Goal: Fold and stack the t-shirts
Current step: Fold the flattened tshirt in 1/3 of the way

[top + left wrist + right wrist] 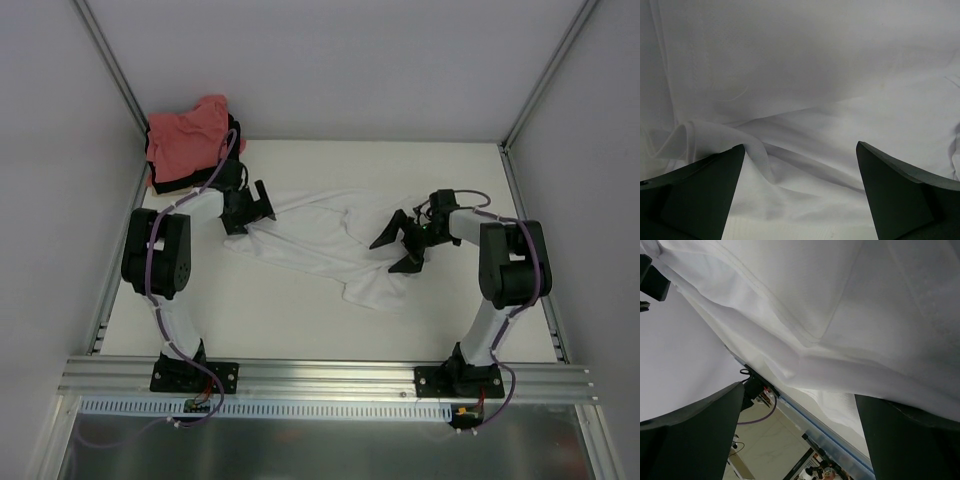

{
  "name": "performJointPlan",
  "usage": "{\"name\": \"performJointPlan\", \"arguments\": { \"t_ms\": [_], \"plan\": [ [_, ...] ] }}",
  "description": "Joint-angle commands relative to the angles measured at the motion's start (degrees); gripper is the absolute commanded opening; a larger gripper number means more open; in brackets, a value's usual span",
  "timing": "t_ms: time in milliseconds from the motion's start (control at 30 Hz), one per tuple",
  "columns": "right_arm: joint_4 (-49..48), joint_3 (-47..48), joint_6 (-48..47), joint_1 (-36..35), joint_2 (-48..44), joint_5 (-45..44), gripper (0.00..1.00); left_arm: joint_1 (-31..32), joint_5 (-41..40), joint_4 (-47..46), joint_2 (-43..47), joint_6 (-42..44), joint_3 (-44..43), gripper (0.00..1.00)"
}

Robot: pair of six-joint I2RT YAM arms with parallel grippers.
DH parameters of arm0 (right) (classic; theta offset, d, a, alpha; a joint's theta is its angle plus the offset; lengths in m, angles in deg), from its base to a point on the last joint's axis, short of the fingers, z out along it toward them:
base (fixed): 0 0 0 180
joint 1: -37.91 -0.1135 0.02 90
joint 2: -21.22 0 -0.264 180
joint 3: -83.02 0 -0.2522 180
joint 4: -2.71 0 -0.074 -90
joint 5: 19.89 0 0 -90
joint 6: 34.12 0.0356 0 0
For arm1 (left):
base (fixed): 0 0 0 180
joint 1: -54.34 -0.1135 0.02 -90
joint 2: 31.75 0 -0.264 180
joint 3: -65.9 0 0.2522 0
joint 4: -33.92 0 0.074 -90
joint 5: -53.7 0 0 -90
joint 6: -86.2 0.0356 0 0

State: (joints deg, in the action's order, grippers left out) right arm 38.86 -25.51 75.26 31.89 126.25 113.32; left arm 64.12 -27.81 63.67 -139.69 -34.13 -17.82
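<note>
White t-shirt (320, 245) lies mid-table (300, 320), centre of the top view, unfolded and crumpled. It runs diagonally from left of centre down to a point at lower right of centre, with creases across it.

Salmon-pink t-shirt (190, 140) is bunched in the upper left corner of the top view. It sits on top of a black t-shirt (163, 185), of which only a dark edge shows underneath. That pile is apart from the white one.

Left end effector (250, 212) is at the white t-shirt's left edge, jaws wide open, nothing clamped. In the left wrist view the left end effector (800, 146) has both dark fingers (705, 195) at the bottom corners. White cloth (805, 75) fills everything between and beyond them, and a raised fold sits right by the left-hand finger. Can't tell whether the tips touch the fabric.

Right end effector (398, 248) is over the shirt's right side in the top view, jaws also spread wide, holding nothing. In the right wrist view the right end effector (799, 390) looks at white fabric (840, 305) with a stitched hem, which covers the upper and right part of the frame. The gap between the fingers has some cloth in it, by the right-hand finger.

Both arms are angled inward toward the shirt from opposite sides.
</note>
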Motion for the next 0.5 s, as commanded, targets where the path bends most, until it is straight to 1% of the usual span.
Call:
{"name": "performJointPlan", "arguments": {
  "t_ms": [0,133,267,367,467],
  "plan": [
    [-3.8,4.4,-3.8,1.9,5.3,-11.3,1.0,0.3,-0.3,4.2,-5.7,1.9,-3.2,0.99],
    [-5.1,9.6,-1.7,3.5,10.7,-9.5,1.0,0.2,0.1,5.8,-9.0,2.6,-9.1,0.99],
    [-4.0,16.4,-1.2,4.2,14.0,-9.1,1.0,0.2,0.7,8.5,-11.7,4.1,-14.4,0.99],
    [-2.0,20.2,-1.2,4.3,15.3,-10.0,0.99,0.2,1.7,9.1,-12.7,4.7,-17.1,0.99],
    [-1.6,20.5,-1.2,4.4,13.5,-10.2,0.99,0.2,3.1,8.7,-12.5,5.5,-17.8,0.99]
  ]
}}
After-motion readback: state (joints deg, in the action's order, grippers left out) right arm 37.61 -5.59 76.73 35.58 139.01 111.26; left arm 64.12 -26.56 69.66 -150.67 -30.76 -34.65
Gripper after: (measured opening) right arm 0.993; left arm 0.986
